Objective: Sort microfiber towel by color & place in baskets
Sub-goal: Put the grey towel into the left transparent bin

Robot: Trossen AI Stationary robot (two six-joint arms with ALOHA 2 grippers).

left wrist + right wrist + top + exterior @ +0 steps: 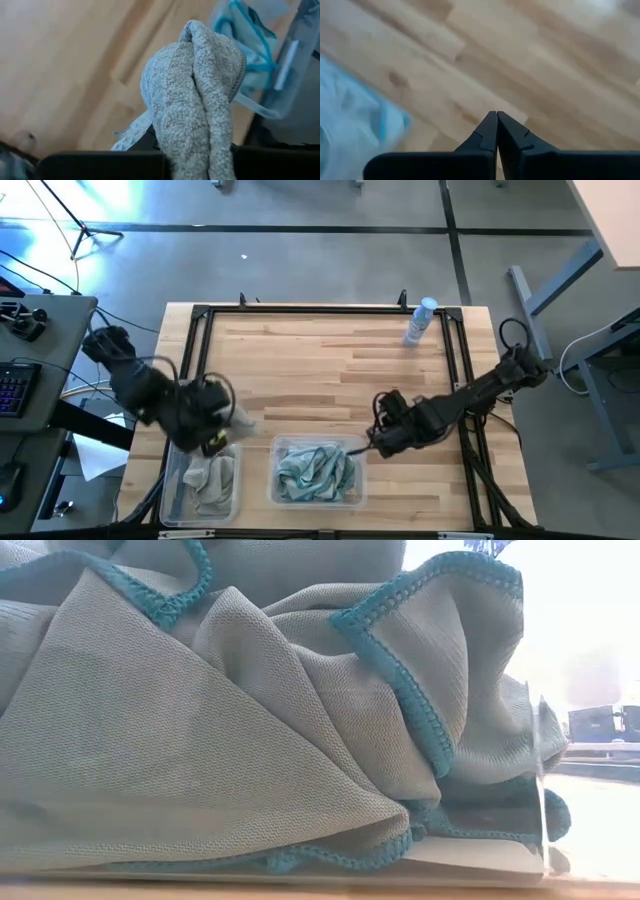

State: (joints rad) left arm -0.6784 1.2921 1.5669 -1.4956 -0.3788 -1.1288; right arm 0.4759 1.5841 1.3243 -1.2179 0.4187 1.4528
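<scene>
You have two baskets at the near edge, at 6 o'clock. The left basket [178, 492] holds grey towels [212, 480], the right basket [275, 480] holds teal towels [315, 470]; you cannot count either heap. Your left gripper [232, 420] is just past the left basket, at 9 o'clock, pinched tight on one grey towel [197, 95]. Your right gripper [372, 442] is by the right basket's far corner, fingers together, holding nothing. One spray bottle [420, 321] stands far off at 1 o'clock.

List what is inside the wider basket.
The wider basket holds crumpled teal-blue towels, heaped above its rim. Whatever lies beneath the top folds is covered.
</scene>
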